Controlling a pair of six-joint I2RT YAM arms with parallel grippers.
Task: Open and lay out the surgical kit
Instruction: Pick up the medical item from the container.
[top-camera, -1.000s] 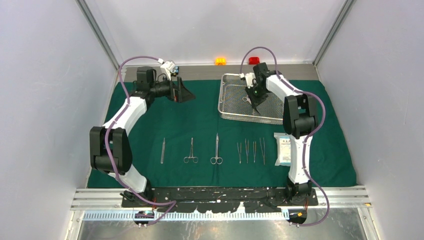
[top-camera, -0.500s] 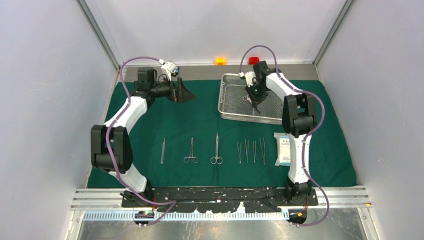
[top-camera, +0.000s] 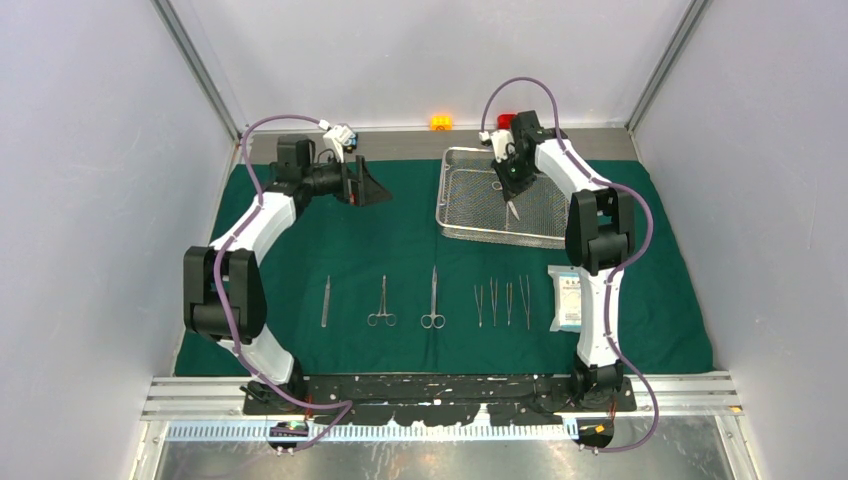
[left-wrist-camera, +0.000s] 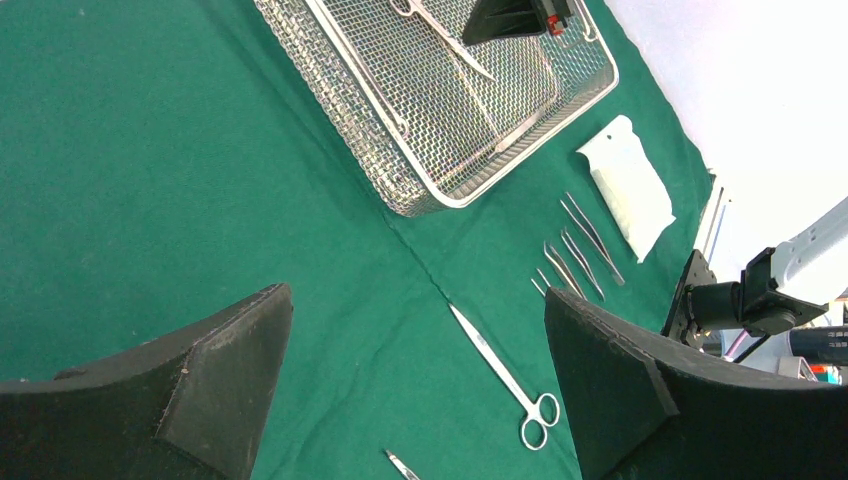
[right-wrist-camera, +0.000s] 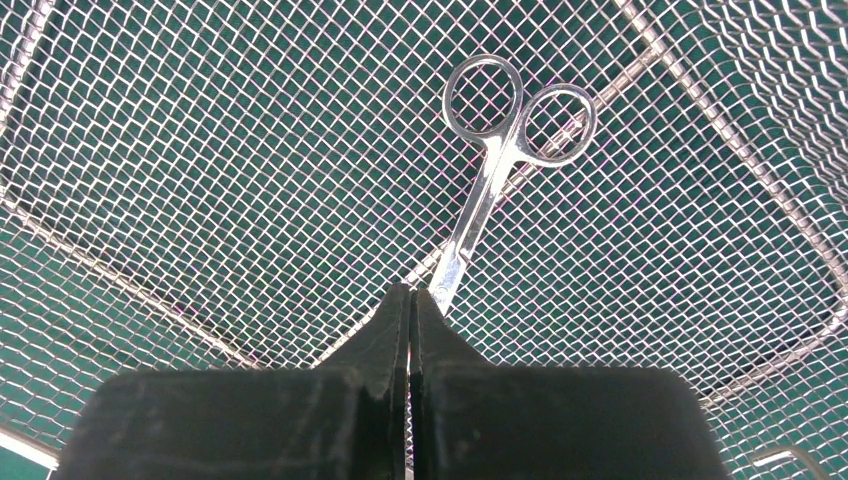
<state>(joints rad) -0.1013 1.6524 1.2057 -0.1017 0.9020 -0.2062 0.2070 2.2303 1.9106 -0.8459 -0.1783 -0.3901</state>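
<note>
The dark green cloth (top-camera: 390, 240) lies spread flat on the table. At the back right stands the wire-mesh tray (top-camera: 445, 195), and a small pair of scissors (right-wrist-camera: 480, 200) lies inside it. My right gripper (right-wrist-camera: 411, 292) is down in the tray, shut and empty just above the scissors' blade, with the finger rings pointing away from it. My left gripper (left-wrist-camera: 418, 292) hovers open and empty above the cloth at the back left (top-camera: 375, 190). Forceps (top-camera: 381, 302), long scissors (top-camera: 433, 298), tweezers (top-camera: 500, 303) and the white-blue packet (top-camera: 567, 298) lie in a row near the front.
An orange block (top-camera: 440, 122) and a red block (top-camera: 507, 121) sit on the ledge behind the tray. Another slim steel tool (top-camera: 326, 300) lies at the left end of the row. Grey walls close in both sides.
My right gripper has closed just above the scissors and shifted toward the tray's far side, the scissors moving that way too. The left arm has stayed put.
</note>
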